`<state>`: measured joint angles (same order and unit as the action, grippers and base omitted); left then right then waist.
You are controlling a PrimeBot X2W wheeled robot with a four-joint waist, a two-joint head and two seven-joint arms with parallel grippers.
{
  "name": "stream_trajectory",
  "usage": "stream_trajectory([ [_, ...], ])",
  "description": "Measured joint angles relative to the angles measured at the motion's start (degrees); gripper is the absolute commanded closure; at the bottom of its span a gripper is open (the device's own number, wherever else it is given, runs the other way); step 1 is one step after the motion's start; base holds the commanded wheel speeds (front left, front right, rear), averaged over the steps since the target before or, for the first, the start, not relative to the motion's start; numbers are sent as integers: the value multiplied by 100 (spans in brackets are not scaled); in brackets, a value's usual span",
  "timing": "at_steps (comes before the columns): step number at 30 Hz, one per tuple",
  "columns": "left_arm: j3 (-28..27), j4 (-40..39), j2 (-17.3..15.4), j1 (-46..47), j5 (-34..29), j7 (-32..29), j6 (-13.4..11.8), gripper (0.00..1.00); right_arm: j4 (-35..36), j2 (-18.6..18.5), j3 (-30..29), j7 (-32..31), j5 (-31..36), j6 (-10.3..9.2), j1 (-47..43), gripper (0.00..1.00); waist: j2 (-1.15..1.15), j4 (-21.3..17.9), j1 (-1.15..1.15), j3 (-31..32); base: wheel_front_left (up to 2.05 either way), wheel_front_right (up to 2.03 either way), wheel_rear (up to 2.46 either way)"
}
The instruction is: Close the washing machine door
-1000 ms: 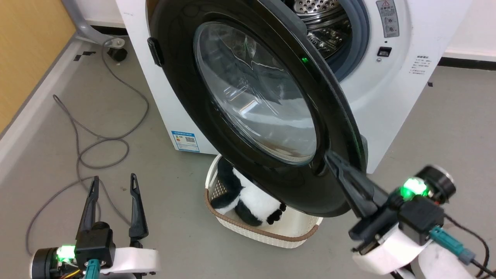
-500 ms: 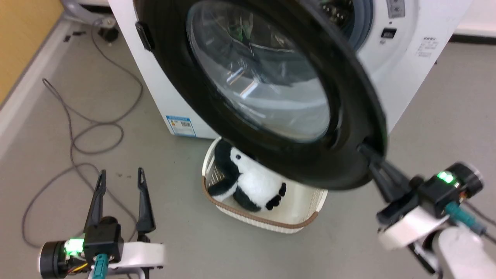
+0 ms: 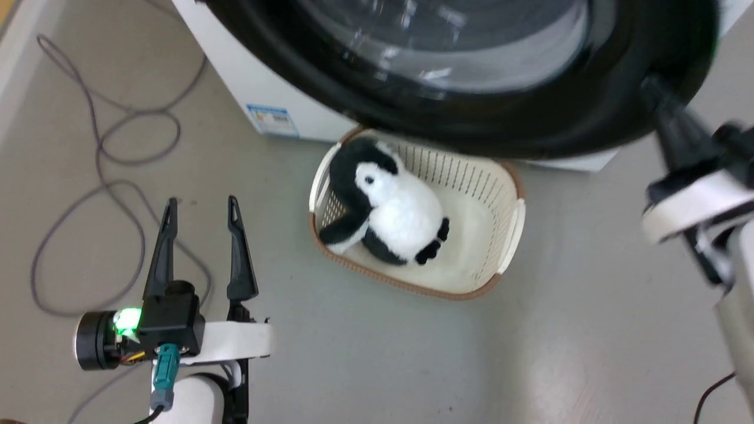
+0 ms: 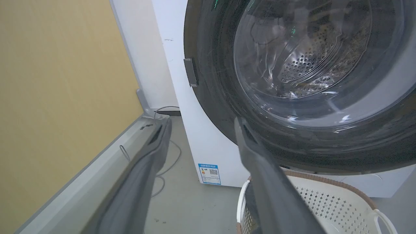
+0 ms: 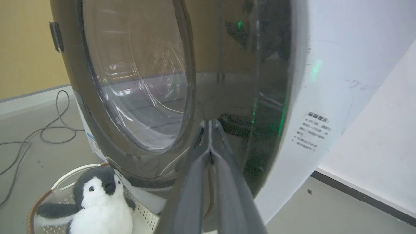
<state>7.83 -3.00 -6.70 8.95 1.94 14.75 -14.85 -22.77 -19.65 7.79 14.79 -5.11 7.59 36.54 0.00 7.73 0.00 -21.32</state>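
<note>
Washing machine door [image 3: 471, 126] close over the washer front; right gripper [image 5: 210, 123] on its rim.
Head view: the door's black rim spans the top edge, over the white washing machine [image 3: 265, 88]. The right gripper, blurred, meets the rim's right side. The left gripper [image 3: 202, 203] hangs above the floor [image 3: 365, 365], fingers parted and empty. A basket [image 3: 512, 229] holding a toy penguin [image 3: 400, 218] stands on the floor under the door's lower edge. Left wrist view: the drum [image 4: 302, 65] shows through the glass, with a blue sticker [image 4: 209, 174] at the washer's lower left corner. Right wrist view: fingers pressed together, tips on the rim. Cannot tell whether the door is latched.
</note>
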Motion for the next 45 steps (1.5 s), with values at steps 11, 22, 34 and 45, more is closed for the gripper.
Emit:
stream_trajectory([
  [11,-18,-58,101,202,-36,0,-10,0,-904,-10,-577,0,278,0,1215,100,0,187,0,-548,0,0,0],
  [22,-43,-45,187,282,-43,0,-12,0,-1499,253,-1004,1,737,37,1616,100,0,243,0,-605,0,0,0],
  [34,-178,112,103,110,-104,0,-18,0,-11,635,-1516,-4,782,-3,625,100,0,51,0,-33,0,0,0],
  [45,-205,338,-115,-456,-160,0,-32,0,1099,1323,-1624,-4,433,-4,-1277,0,0,-497,-1,1004,0,0,0],
])
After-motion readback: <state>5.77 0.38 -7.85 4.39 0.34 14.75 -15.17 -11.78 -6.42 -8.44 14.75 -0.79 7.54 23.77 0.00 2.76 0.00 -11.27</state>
